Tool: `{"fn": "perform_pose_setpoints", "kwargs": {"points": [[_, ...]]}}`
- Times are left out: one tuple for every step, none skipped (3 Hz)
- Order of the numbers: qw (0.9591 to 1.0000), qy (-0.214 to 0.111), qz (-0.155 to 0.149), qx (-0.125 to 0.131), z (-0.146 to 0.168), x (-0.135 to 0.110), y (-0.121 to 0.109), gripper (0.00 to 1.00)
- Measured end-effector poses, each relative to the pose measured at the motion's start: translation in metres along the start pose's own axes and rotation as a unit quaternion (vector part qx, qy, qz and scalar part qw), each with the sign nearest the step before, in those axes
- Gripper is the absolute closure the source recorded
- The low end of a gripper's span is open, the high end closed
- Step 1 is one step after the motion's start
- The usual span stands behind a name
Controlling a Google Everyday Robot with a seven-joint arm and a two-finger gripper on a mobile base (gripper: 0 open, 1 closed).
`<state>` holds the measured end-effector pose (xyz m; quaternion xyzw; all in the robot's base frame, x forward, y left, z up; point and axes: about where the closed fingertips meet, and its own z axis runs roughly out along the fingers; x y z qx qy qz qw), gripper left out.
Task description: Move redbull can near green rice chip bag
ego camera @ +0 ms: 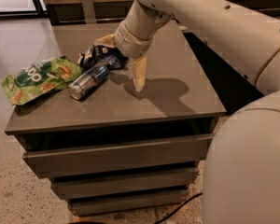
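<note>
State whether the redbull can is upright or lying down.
Lying down: the redbull can rests lengthwise on the tabletop, silver end toward the camera. The gripper hovers beside it.

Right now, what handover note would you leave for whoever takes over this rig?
Gripper: fingers open, holding nothing, low over the table, next to the dark bag.
Can: lying on its side, free, close beside the green bag at the table's edge.
Done: the can looks placed near the green bag.
Left: probably only lifting the arm clear.
</note>
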<state>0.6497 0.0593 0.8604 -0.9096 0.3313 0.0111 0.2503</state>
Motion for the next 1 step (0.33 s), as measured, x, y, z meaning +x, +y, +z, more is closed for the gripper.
{"fn": "perform_pose_setpoints", "kwargs": {"points": [[1.0, 0.0, 0.0, 0.0, 0.0001, 0.0, 0.0, 0.0]]}}
